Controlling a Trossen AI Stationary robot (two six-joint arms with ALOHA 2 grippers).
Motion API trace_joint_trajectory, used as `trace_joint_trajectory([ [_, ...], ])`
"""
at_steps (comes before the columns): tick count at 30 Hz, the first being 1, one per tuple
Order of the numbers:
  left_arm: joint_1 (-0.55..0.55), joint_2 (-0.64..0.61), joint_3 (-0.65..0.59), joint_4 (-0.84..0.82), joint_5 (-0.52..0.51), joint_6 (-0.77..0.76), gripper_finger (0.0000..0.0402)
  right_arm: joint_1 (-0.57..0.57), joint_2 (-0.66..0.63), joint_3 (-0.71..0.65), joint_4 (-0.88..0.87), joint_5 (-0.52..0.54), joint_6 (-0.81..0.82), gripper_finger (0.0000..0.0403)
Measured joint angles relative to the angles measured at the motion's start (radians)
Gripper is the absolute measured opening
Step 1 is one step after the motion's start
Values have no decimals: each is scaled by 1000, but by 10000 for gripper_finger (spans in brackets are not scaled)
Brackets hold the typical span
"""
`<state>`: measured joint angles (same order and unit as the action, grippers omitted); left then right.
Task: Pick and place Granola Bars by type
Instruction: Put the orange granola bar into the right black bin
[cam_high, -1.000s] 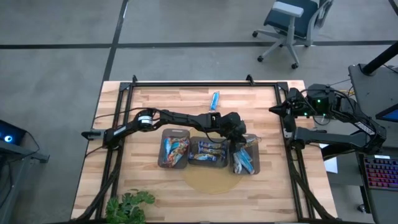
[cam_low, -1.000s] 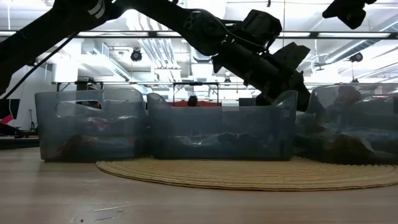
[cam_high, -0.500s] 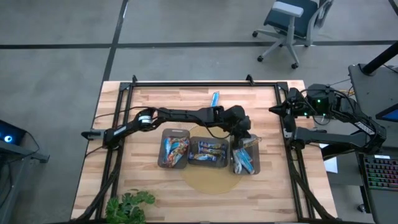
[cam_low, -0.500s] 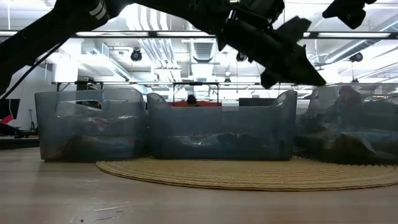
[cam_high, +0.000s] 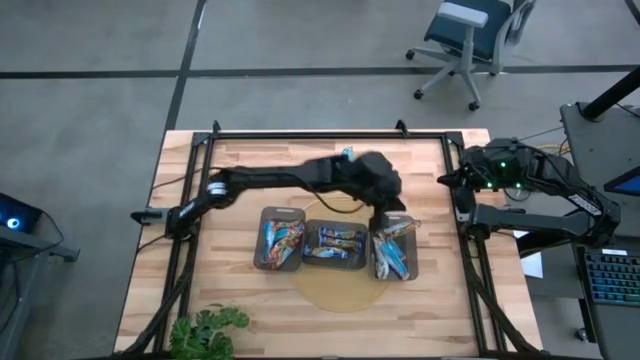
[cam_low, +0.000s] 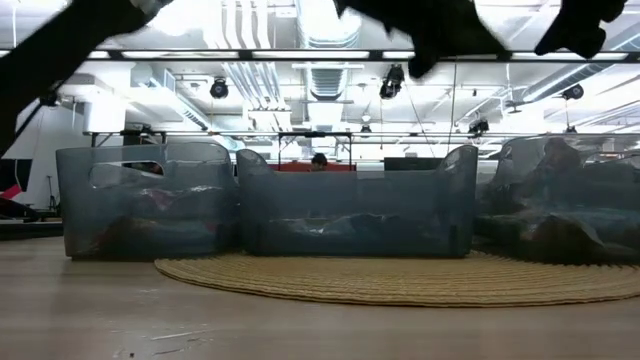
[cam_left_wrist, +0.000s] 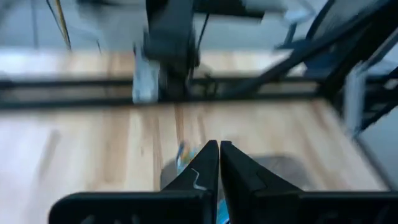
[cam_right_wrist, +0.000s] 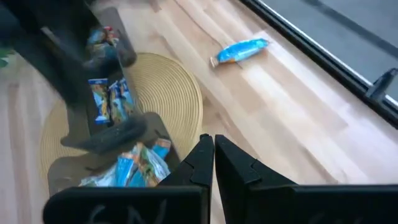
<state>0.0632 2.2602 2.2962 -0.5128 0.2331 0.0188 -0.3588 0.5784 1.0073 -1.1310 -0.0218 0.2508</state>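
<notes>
A: Listing what remains: one blue bar (cam_high: 345, 157) loose on the table (cam_high: 250, 165) near its far edge; other Granola Bars (cam_high: 335, 242) lie in three trays (cam_high: 283, 214) on the mat (cam_high: 340, 293).

B: Left gripper (cam_left_wrist: 219, 163): fingers together, nothing between them, high above the right-hand tray. Right gripper (cam_right_wrist: 208, 155): fingers likewise together, empty, parked at the table's right side.

A: Advice: spread the left fingers first, descend across the bar's narrow width, then carry it to the tray holding blue wrappers.

grey floor, blue office chair (cam_high: 470, 35), bright ceiling lights (cam_low: 300, 25).
</notes>
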Motion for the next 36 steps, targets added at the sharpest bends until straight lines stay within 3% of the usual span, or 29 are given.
trace_joint_trajectory([
  [7, -3, -241, -128, 34, -41, 14, 0, 0, 39, 0, 20, -69, -30, 8],
  [13, -1, -462, -390, 130, -105, 11, 0, 1, 118, 0, 5, -124, -39, 17],
  [19, 0, -667, -699, 296, -143, -49, 0, 3, 224, 0, -100, -248, -34, 81],
  [25, 2, -855, -934, 366, -262, -95, 0, 25, 305, 0, -115, -251, -65, 159],
  [31, 2, -997, -1113, 455, -314, -173, 0, 67, 362, 0, -115, -251, -86, 215],
  [36, 2, -1066, -1209, 569, -321, -185, 0, 114, 404, 0, -113, -250, -153, 234],
])
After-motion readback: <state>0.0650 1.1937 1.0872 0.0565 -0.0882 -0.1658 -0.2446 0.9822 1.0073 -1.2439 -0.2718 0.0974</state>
